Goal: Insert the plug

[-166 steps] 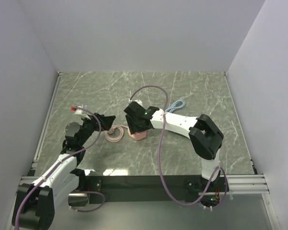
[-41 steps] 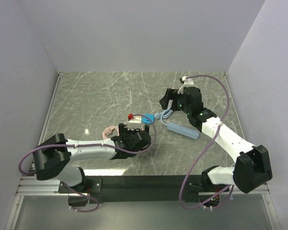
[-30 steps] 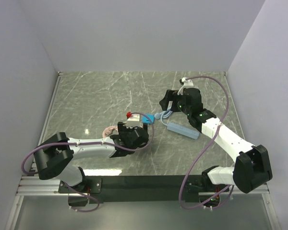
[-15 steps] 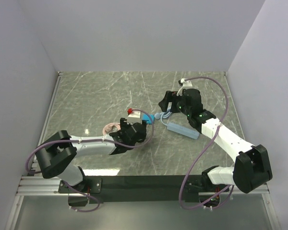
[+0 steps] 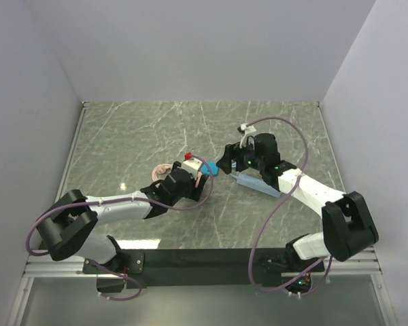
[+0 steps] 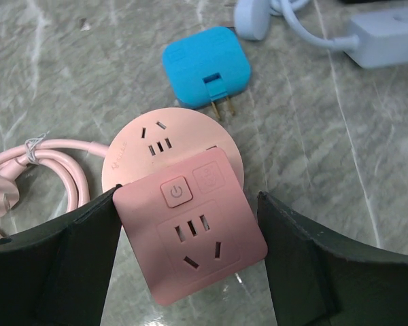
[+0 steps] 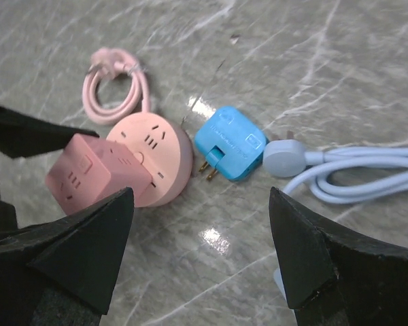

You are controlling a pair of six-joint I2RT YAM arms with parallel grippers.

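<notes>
Since approx half a sec ago your R arm point(image 5: 306, 190) has swung left toward the plug point(image 6: 206, 64), and the L arm point(image 5: 115, 202) has crept up onto the pink cube point(image 6: 190, 224). L jaws look closed on the cube, one finger at each side. R jaws stand wide w/ nothing between, hanging above the plug.

Plug lies flat on the surface point(image 5: 136, 136), unheld, prongs out and pointing at the round pink base point(image 6: 146, 139) just beside it. So nothing's inserted yet. You've prob. got the socket side steadied, but pickup, lining up and push-in are all left.

Watch the clutter. Strip point(image 6: 394, 37) and its pale plug head point(image 6: 253, 17) sit right next to the plug. Pink cord point(image 6: 34, 148) coils on the base's far side. R jaws get a tight gap btwn base and that plug head.
</notes>
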